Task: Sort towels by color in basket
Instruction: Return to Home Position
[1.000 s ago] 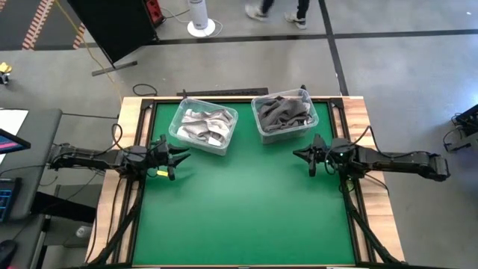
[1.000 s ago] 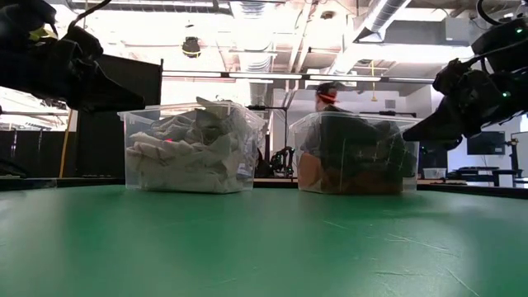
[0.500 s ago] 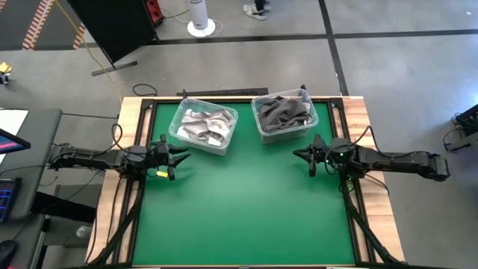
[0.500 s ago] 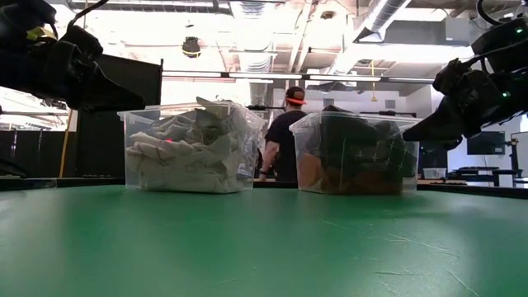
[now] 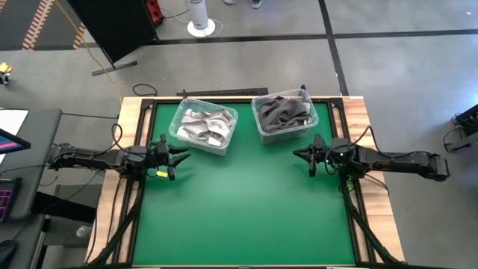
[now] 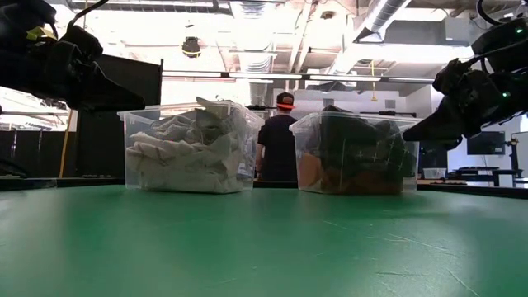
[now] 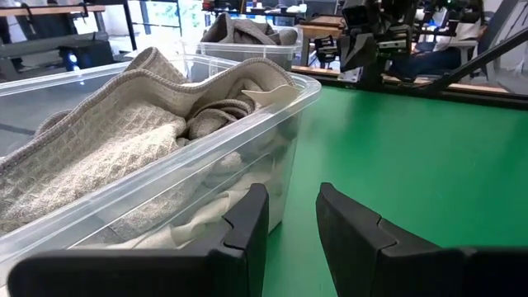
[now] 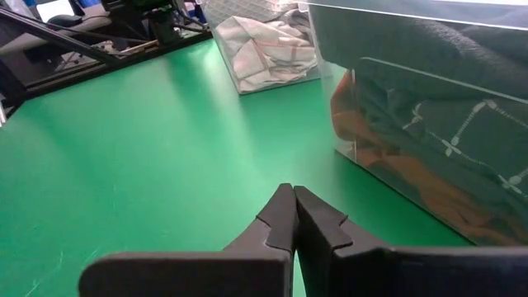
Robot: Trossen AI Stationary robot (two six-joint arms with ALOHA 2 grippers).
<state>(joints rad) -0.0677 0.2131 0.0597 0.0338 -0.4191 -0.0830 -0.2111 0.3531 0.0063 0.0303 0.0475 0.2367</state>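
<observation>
Two clear plastic bins stand at the table's far side. The left bin [image 5: 177, 117] holds light towels [image 5: 205, 125]: white, light grey and checked [image 7: 107, 140]. The right bin [image 5: 312, 107] holds dark grey towels [image 5: 282, 112] with an orange towel [image 8: 429, 194] at its bottom. My left gripper [image 5: 184, 155] hovers open beside the left bin's near left corner, with nothing between its fingers [image 7: 293, 219]. My right gripper [image 5: 297, 155] hovers shut and empty [image 8: 290, 206], just nearer than the right bin.
The green mat [image 5: 239, 209] stretches bare from the bins to the near edge. Wooden table borders and the arm mounts run along both sides. A person [image 6: 279, 140] stands in the room behind the bins.
Both arms have kept still. The person in the room behind the table has walked from behind the right bin to the gap between the two bins.
</observation>
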